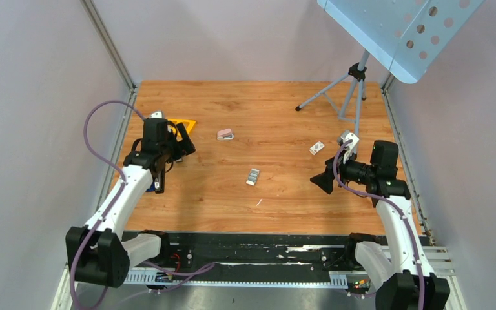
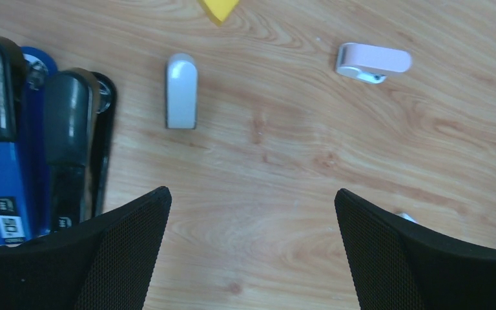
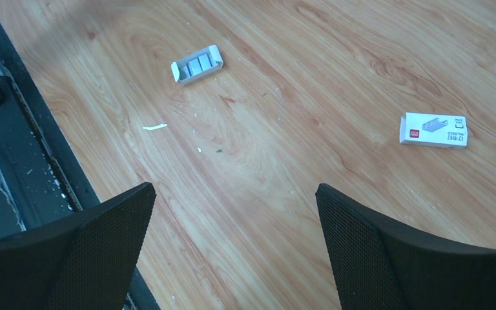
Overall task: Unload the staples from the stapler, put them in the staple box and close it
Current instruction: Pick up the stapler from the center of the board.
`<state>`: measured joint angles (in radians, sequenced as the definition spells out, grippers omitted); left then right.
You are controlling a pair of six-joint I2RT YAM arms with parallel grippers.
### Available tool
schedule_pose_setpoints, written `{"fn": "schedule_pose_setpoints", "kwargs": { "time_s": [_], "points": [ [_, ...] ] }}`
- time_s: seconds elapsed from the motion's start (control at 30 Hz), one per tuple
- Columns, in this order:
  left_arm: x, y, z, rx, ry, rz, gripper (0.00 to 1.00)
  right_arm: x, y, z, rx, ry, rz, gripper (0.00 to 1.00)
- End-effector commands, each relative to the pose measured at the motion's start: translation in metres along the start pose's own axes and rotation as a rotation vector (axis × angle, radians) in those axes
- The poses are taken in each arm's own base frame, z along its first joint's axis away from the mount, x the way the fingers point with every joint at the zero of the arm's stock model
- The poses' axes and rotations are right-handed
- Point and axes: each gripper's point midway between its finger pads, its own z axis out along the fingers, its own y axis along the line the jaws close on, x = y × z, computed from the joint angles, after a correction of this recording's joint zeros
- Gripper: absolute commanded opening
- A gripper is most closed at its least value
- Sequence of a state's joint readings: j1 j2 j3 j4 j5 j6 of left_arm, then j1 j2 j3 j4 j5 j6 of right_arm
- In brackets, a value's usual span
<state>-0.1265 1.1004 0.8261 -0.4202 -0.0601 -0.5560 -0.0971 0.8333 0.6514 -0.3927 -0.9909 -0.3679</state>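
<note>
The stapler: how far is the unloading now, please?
Done: unclear; staples lie mid-table, origin unknown. In hand: nothing; left pincer and right pincer are open, empty; the stapler lies ungripped beside the blue tool. Left: possibly opening and emptying it.

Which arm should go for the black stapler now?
Left. The left pincer, open, hangs just beside the stapler, seen in its wrist view; the right pincer sits across the table, and its view shows no stapler.
</note>
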Motion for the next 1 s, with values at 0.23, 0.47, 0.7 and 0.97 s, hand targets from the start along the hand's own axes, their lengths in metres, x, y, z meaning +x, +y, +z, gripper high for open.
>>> {"fn": "schedule_pose_setpoints", "kwargs": {
  "time_s": [0.23, 0.47, 0.7, 0.97],
  "points": [
    [-0.01, 0.02, 0.03, -0.107, 0.035, 0.217, 1.0, 0.012, -0.004, 0.015, -0.031, 0.101, -0.06, 1.0],
    [-0.011, -0.036, 0.025, 0.189, 0.036, 0.176, 1.0, 0.008, -0.011, 0.019, -0.025, 0.123, -0.033, 1.0],
    [0.011, -0.115, 0.004, 0.531, 0.058, -0.026, 1.0, 0.0, -0.016, 0.026, -0.005, 0.118, 0.15, 1.0],
    [0.039, -0.123, 0.023, 0.399, 0.037, -0.016, 0.99, -0.009, 0.001, 0.043, -0.072, 0.088, 0.275, 1.0]
  ]
}}
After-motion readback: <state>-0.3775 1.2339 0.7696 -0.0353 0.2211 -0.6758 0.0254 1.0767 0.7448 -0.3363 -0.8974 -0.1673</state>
